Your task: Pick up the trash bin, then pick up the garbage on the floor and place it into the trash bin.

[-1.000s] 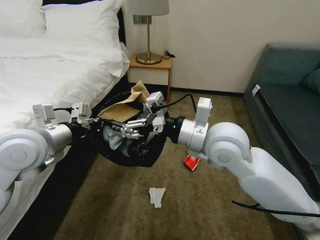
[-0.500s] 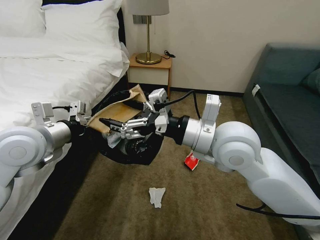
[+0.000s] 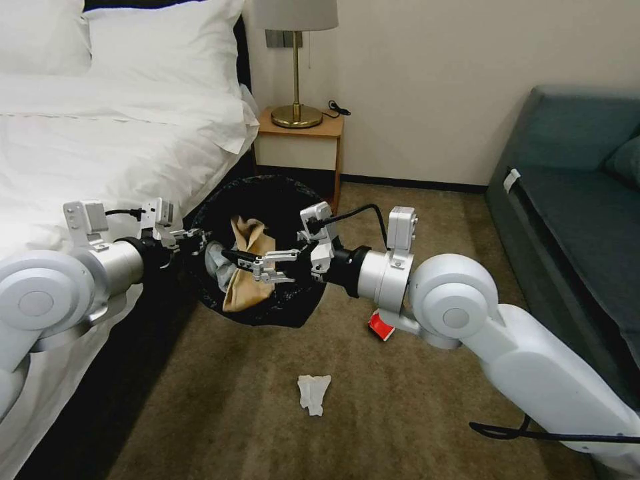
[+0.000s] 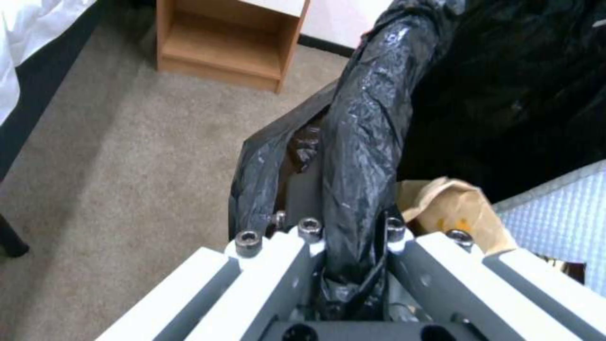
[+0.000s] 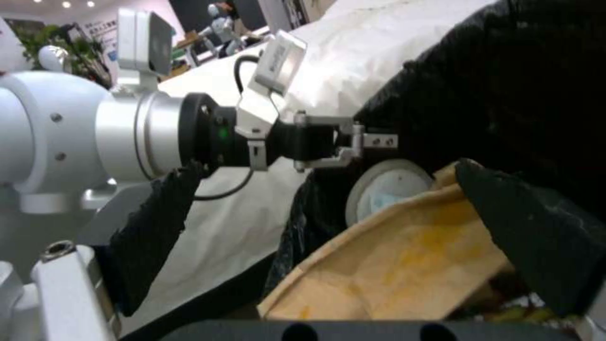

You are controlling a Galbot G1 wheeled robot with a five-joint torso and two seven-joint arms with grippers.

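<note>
The trash bin, lined with a black bag, hangs tilted above the floor beside the bed. My left gripper is shut on its left rim; the left wrist view shows the bag-covered rim clamped between the fingers. A brown paper bag stands inside the bin next to a pale item. My right gripper reaches into the bin's mouth, open. Its black pads are spread wide either side of the paper bag. On the carpet lie a white tissue and a red packet, which is half hidden by my right arm.
The white bed fills the left side. A wooden nightstand with a brass lamp stands by the far wall. A dark teal sofa lines the right. A black cable trails from my right arm. Open carpet lies in front.
The paper bag lay across the bin's rim; it has dropped upright inside the bin. The right gripper lowered and its fingers stayed spread. The bin's mouth stayed tilted about as before.
</note>
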